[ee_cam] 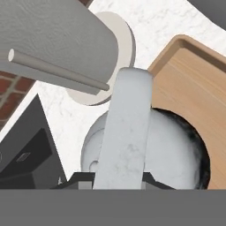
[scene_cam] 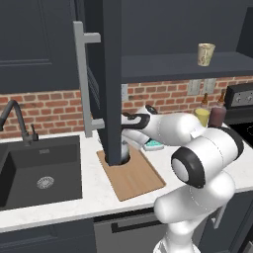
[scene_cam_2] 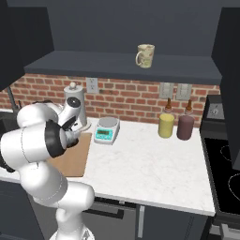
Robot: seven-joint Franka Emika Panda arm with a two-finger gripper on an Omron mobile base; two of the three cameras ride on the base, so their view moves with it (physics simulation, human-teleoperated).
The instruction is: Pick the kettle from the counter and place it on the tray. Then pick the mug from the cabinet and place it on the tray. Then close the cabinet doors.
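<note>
So we have the squat, mottled grey stone-like kettle (ee_cam: 150, 145) resting on the far corner of the flat light-brown wooden tray (scene_cam: 136, 180), our gripper (ee_cam: 118, 182) seemingly closed on its pale handle, which runs away from the hand. Left to do: release, fetch the small beige speckled mug (scene_cam_2: 146, 56) from the dark charcoal cabinet (scene_cam_2: 122, 63) shelf, and shut the doors.
</note>
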